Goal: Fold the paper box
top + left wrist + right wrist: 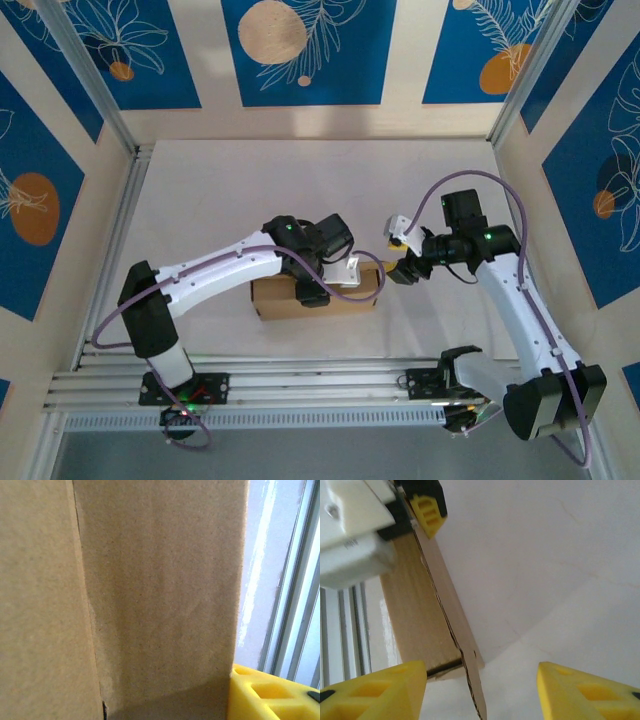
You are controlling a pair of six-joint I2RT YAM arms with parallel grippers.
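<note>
The paper box (275, 298), plain brown cardboard, lies on the table between the two arms. My left gripper (322, 282) sits on its right half, part open across it. In the left wrist view the box panel (160, 580) presses against one yellow fingertip (267, 695); the other finger is hidden behind cardboard. My right gripper (403, 268) hovers at the box's right end, open. In the right wrist view its yellow fingers (370, 692) stand wide apart, and a thin flap edge (472, 680) of the box (415, 610) pokes between them, untouched. The left gripper's fingertip (427, 512) rests on the box's far side.
Aluminium rails (300, 385) run along the near table edge in front of the box. White table surface (300, 190) stretches behind the box to the patterned back wall. Side walls (60, 200) close in left and right.
</note>
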